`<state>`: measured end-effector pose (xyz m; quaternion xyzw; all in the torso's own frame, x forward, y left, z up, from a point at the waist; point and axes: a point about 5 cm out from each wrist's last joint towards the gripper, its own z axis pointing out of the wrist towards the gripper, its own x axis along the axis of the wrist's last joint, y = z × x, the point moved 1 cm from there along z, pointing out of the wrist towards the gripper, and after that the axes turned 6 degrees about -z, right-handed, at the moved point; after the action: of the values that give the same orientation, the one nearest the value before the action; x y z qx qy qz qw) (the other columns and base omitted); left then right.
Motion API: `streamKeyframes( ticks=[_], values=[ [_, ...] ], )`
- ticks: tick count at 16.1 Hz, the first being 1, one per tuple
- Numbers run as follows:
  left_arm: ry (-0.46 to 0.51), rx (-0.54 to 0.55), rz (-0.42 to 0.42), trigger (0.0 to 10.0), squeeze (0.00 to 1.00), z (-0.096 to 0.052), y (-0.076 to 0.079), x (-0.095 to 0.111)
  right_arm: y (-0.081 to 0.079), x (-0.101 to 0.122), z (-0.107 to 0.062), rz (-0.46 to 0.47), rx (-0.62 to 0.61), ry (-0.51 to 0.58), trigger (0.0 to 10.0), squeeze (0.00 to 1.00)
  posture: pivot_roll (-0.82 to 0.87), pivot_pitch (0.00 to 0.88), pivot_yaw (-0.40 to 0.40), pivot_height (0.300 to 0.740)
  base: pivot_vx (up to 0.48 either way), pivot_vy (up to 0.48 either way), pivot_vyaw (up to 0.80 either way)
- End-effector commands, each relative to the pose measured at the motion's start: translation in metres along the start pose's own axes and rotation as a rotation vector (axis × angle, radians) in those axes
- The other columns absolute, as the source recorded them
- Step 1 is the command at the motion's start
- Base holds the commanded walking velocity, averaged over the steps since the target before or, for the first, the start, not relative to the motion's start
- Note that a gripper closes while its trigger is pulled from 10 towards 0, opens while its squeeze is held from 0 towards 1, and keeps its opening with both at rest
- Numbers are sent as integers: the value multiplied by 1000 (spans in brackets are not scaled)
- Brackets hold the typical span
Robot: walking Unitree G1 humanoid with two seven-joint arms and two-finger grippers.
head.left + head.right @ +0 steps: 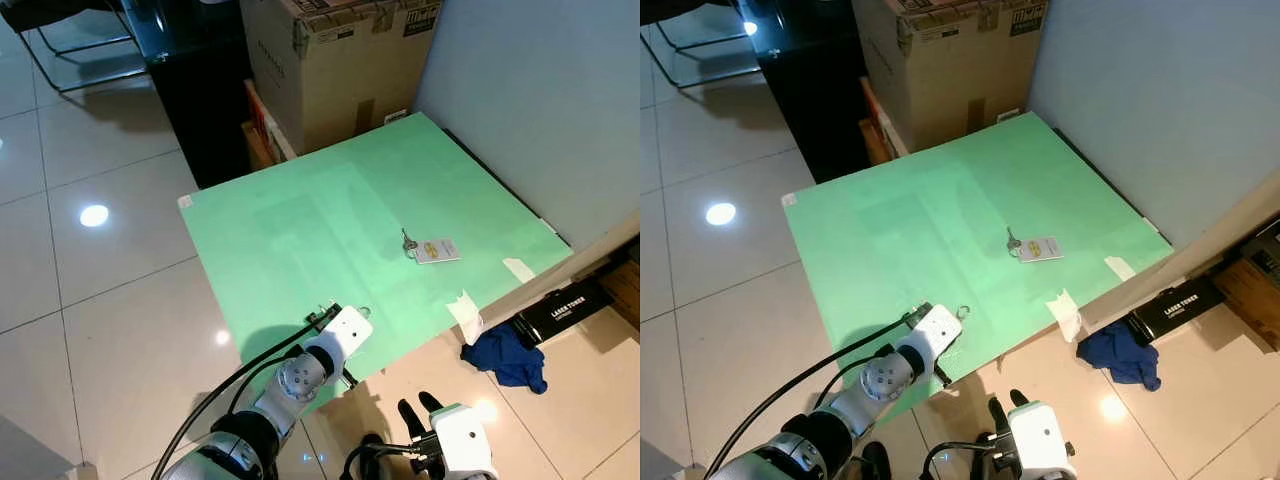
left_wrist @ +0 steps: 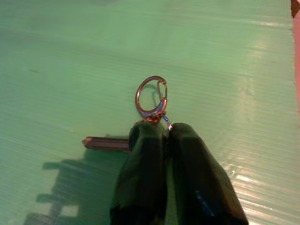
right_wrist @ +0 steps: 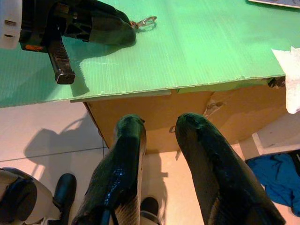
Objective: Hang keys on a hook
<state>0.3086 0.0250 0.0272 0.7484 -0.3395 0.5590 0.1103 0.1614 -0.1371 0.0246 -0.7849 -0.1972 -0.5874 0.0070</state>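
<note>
One key on the green bench (image 1: 300,230), one held above it.
Left claw (image 2: 165,137) pinches the near key (image 2: 105,143); right claw (image 3: 159,126) slightly open; tagged key (image 1: 432,248) far right.

From my right wrist camera I see the right gripper (image 3: 159,129) with fingers parted, off the near edge of the green board (image 3: 197,42). Over the board, the left gripper (image 3: 129,29) has a key clasp (image 3: 144,21) at its tip. A blue cloth (image 3: 276,176) lies on the floor.
</note>
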Motion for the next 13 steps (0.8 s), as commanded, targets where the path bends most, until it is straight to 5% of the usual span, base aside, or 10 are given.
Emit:
streamKeyframes(
  ticks=[1, 4, 7, 13],
  values=[
    [-52, 11, -56, 0, 0, -4, -2, -12, -1, -4, -5, 10, 8, -26, 10000, 0, -205, 314, 11, 740, 0, 0, 0],
    [114, 53, -114, 0, 0, -5, -29, 22, 6, -3, -3, 16, -13, -23, 10000, 0, -202, 301, 12, 740, 0, 0, 0],
    [182, 88, -129, 0, 0, -18, -58, 31, 16, 0, 4, 29, -53, -15, 10000, 0, -189, 290, 10, 740, 0, 0, 0],
    [293, -83, -220, 0, 0, -51, -98, 44, 63, 31, 26, 41, -58, 62, 10000, 0, -192, 275, 0, 740, 0, 0, 0]
  ],
)
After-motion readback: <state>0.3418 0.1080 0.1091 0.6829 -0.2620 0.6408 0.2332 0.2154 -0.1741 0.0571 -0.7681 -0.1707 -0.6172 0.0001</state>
